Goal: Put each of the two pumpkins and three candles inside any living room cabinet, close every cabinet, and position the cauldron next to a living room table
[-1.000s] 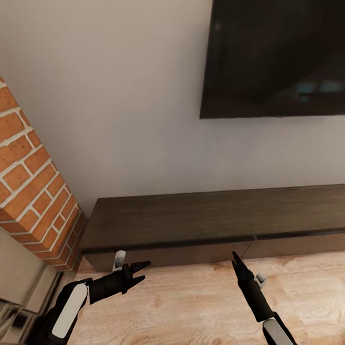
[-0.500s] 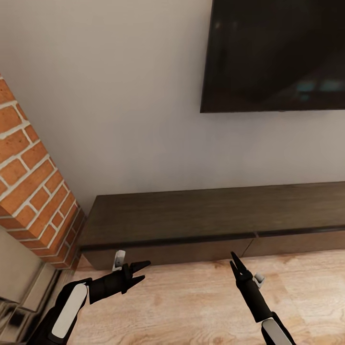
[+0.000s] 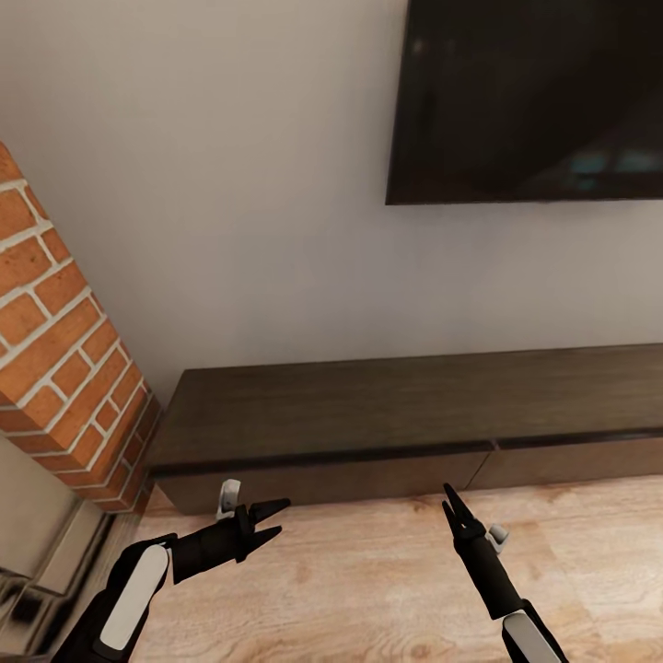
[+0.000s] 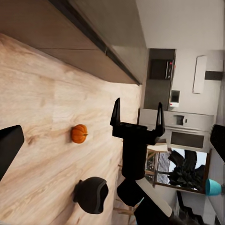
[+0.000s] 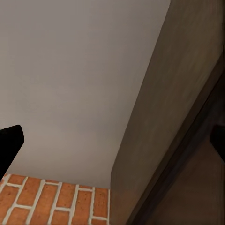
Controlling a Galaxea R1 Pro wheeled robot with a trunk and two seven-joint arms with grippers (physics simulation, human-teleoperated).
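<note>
Hovering over the floor (image 3: pixel 368 589) in front of the cabinet (image 3: pixel 405 414): both tools, both empty. Left tool (image 3: pixel 273 521) has its two fingers spread apart, pointing sideways along the cabinet front. Right tool (image 3: pixel 452 507) points toward the cabinet; head view shows its tips parted a little, and the left wrist view shows the same tool (image 4: pixel 137 115) with fingers clearly apart, nothing between them.

Cabinet is the landmark. It runs long and low along the grey wall (image 3: pixel 230 184); drawer fronts sit flush, with a seam between two fronts near the right tool. Top is bare dark plank. TV (image 3: pixel 534 101) hangs on the wall above the cabinet's right part. Brick column (image 3: pixel 64 350) butts against the cabinet's left end.

Left wrist view looks along the cabinet front: one pumpkin (image 4: pixel 79 133) lies on the wood floor a short way out from the cabinet, stem visible. Cauldron (image 4: pixel 92 194) sits on the floor farther out from the cabinet than the pumpkin, apart from it. Kitchen units and an oven (image 4: pixel 185 136) stand beyond the cabinet's far end, with a plant (image 4: pixel 185 171) nearby.

Right wrist view faces the cabinet's left end (image 5: pixel 173 117), with wall above and brick (image 5: pixel 51 201) next to it.
</note>
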